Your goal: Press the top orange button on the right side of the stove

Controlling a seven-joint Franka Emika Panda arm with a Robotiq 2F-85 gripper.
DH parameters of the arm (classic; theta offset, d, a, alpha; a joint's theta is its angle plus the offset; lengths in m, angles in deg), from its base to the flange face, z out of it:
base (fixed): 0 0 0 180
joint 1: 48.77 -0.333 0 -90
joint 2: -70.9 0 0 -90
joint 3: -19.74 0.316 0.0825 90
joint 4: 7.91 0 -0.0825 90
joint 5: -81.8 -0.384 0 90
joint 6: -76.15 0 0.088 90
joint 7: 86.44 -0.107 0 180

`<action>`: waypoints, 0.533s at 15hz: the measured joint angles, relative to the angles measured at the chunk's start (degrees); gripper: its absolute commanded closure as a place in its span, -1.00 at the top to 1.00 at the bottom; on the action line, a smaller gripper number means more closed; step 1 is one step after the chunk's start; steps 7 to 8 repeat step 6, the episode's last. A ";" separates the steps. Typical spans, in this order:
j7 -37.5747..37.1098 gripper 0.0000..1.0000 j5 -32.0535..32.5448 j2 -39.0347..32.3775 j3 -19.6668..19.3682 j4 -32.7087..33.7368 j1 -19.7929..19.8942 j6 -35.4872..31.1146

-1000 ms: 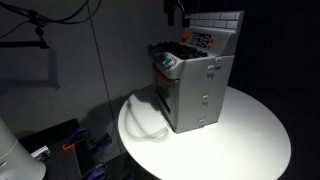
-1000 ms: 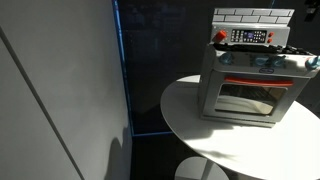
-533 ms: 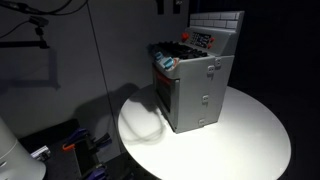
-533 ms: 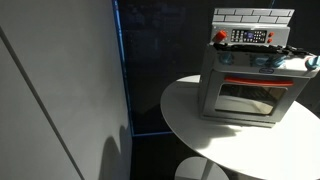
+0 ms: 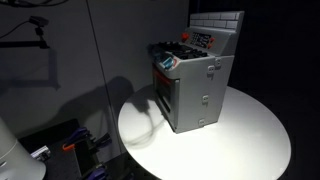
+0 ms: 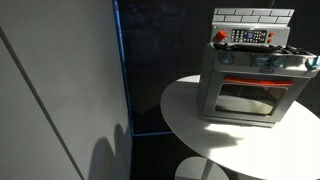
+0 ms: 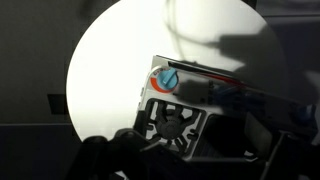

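Round white table (image 5: pixel 255 140): stove (image 5: pixel 195 85) stands on it. Gripper (image 7: pixel 190 160) looks down on stove from above, absent from both exterior views. Jaws too dark, cannot tell. Red-orange button (image 6: pixel 220 37) clear of contact. Judgement: 0 of 2 steps done, approach and press left.

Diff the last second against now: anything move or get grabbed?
The gripper lifted up and out of the top of an exterior view. A second ago it hung just above the small grey boxy toy stove; now only the wrist view shows it, dark along the bottom edge. Nothing was taken hold of or let go. The stove and the round white table have not shifted.
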 measured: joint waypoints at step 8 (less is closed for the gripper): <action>0.00 1.00 0.00 0.97 0.11 -0.14 0.00 0.20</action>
